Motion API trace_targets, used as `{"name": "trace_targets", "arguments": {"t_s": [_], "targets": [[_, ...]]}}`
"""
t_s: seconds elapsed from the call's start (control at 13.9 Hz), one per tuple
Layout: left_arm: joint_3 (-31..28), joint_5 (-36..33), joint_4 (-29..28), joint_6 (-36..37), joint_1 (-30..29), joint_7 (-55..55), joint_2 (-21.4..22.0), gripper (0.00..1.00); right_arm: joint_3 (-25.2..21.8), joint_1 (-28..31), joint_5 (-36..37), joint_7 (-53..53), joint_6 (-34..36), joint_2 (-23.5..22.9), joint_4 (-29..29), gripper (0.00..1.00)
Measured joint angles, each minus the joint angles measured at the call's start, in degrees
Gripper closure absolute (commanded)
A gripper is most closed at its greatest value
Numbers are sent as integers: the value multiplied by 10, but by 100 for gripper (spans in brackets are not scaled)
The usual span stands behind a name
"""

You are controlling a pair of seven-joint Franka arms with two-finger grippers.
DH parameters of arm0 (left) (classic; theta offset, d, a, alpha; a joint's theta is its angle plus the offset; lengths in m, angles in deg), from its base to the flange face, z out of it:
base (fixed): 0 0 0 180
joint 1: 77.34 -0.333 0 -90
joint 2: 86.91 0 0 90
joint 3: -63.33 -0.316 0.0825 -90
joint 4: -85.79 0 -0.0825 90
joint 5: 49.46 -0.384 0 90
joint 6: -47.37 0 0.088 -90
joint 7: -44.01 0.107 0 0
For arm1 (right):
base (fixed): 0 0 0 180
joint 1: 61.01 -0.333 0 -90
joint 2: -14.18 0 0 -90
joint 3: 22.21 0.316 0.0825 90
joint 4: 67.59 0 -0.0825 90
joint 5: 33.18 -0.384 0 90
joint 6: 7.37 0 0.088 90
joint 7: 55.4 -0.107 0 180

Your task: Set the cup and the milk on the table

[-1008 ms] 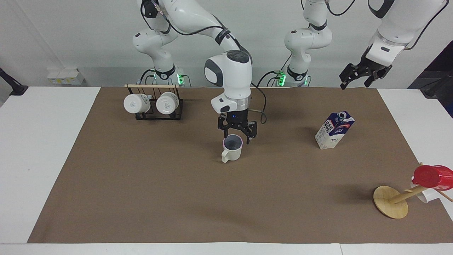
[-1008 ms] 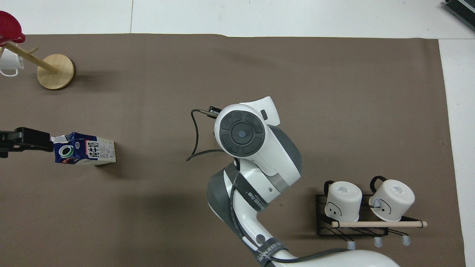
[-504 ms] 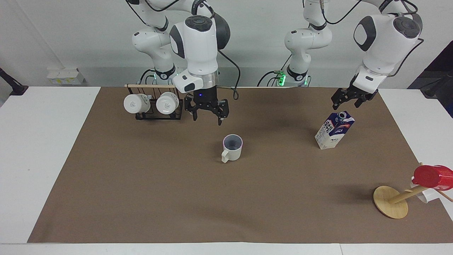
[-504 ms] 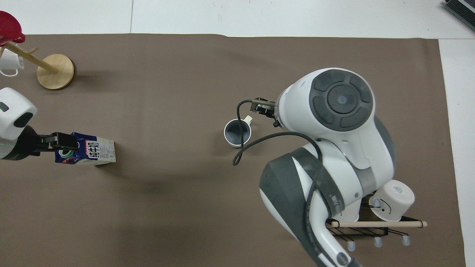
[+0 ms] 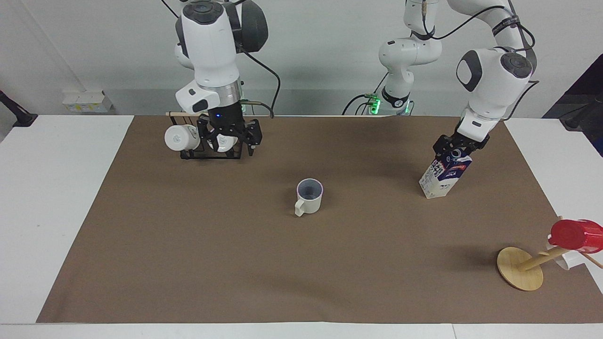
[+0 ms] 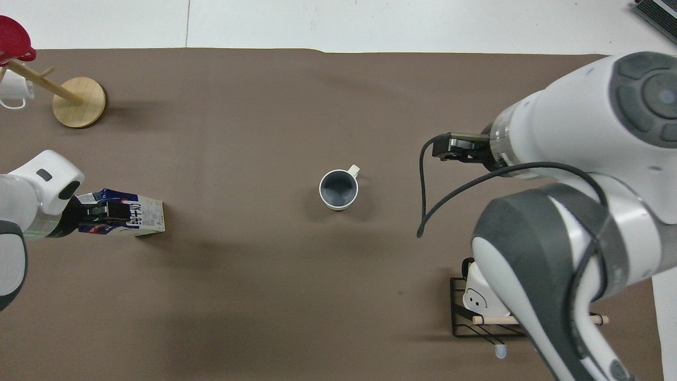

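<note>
Two task things stand upright on the counter [image 5: 188, 245]: the cup [image 5: 309, 197] near its middle, handle turned away from the robots, and the milk [image 5: 443, 176] well apart toward the left arm's end. The left end effector [image 5: 454, 149] sits at the milk's top; we cannot tell whether it grips. The right end effector [image 5: 229, 136] hangs spread over bare mat, short of the mug rack [image 5: 207, 157].

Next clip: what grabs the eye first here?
The cup stands alone, upright, mid-mat, with no arm near it. The left claw is down at the milk's top, toward the left arm's end of the table. The right claw hangs open over bare mat, short of the mug rack.
</note>
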Motion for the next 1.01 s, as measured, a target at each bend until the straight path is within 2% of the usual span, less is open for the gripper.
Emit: {"name": "trace_targets", "arguments": {"t_s": [0.22, 0.29, 0.72, 1.01], "targets": [[0, 0, 0, 0, 0, 2, 3, 48, 0, 29, -1, 37, 20, 12, -1, 0], [0, 0, 0, 0, 0, 2, 4, 51, 0, 37, -1, 42, 28, 14, -1, 0], [1, 0, 6, 0, 0, 1, 5, 54, -1, 103, -1, 102, 73, 28, -1, 0], [8, 1, 59, 27, 0, -28, -15, 56, -2, 146, -3, 149, 93, 39, -2, 0]]}}
